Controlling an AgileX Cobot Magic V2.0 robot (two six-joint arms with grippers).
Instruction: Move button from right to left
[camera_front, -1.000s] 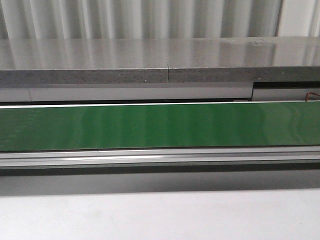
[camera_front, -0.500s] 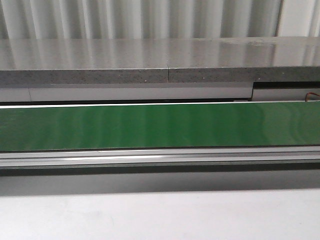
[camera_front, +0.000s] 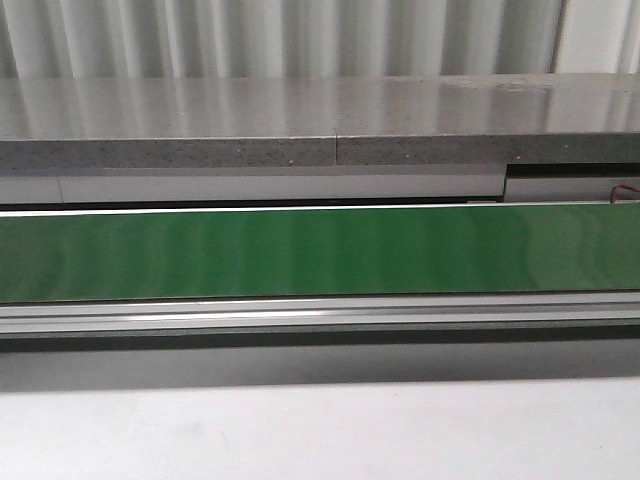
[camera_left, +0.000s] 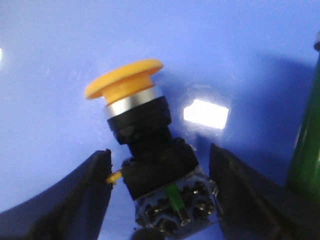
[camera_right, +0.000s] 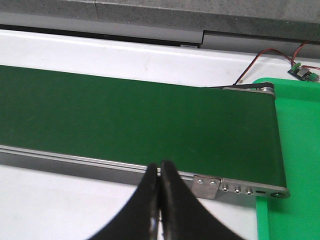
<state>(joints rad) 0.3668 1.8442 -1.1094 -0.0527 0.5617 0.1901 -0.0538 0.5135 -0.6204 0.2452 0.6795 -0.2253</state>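
Left gripper (camera_left: 160, 195) wide, straddling button (camera_left: 142, 150); right gripper (camera_right: 160, 200) closed above belt (camera_right: 125, 120) edge.

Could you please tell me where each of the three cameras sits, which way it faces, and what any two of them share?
Front view: faces forward over the green conveyor belt; no arm shows.
Left wrist view: on the left arm, looking at the button on a blue surface, the open left pincer straddling it.
Right wrist view: on the right arm, above the belt's end, the right pincer shut.
Front and right wrist views share the belt.
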